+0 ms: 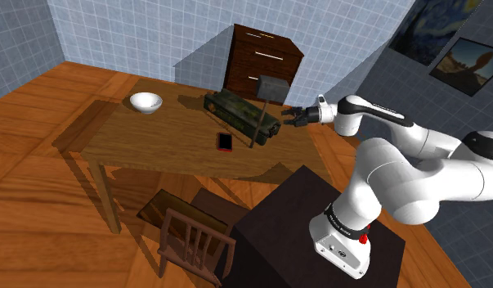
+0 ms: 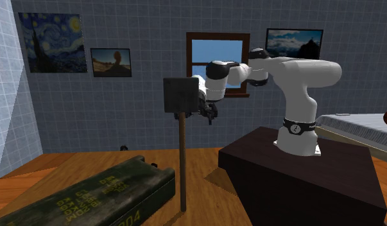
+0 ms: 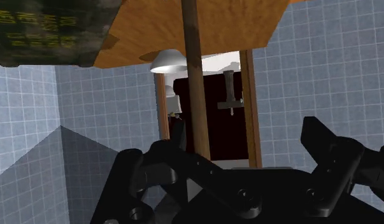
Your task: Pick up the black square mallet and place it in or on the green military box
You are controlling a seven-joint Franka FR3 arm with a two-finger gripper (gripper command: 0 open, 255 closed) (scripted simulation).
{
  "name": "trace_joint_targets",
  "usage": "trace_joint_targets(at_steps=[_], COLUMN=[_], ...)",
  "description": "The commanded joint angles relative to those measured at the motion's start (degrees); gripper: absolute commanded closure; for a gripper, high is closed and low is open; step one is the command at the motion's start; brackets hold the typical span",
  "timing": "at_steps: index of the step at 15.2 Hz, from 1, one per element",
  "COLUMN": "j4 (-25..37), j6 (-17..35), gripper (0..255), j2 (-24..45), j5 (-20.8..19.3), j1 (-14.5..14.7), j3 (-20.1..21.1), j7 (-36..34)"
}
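Note:
The mallet stands upright on the wooden table (image 1: 154, 139). Its dark square head (image 1: 272, 87) is on top and its brown handle (image 1: 257, 124) rests its end on the table, right beside the olive-green military box (image 1: 240, 113). My gripper (image 1: 292, 117) hovers open just to the shoulder view's right of the handle, below the head, and does not touch it. In the second exterior view the head (image 2: 180, 95) partly covers the gripper (image 2: 210, 113), and the box (image 2: 102, 196) lies low at the left. From the wrist, the handle (image 3: 195, 76) runs ahead of the spread fingers (image 3: 327, 159).
A white bowl (image 1: 145, 101) and a red phone (image 1: 225, 141) lie on the table. A brown dresser (image 1: 262, 59) stands behind it. A wooden chair (image 1: 195, 241) sits at the table's near side, next to the dark stand (image 1: 310, 229).

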State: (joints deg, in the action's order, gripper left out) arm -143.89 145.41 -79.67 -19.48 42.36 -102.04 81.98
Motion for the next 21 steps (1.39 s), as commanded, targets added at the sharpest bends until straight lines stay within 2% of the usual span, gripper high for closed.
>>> trace_joint_targets(at_steps=[1,5,13,21], j4=[5.4,17.94,17.26,17.28], j6=[-2.16,-8.89,-3.73,-3.74], gripper=[0,0,0,0], j2=[-5.06,-14.93,-15.95,-15.95], j5=[-0.03,0.86,-0.13,-0.13], j1=[4.96,13.94,18.18,18.18], j3=[-3.25,-5.78,-6.76,-6.75], j7=[4.8,13.06,12.44,12.44])
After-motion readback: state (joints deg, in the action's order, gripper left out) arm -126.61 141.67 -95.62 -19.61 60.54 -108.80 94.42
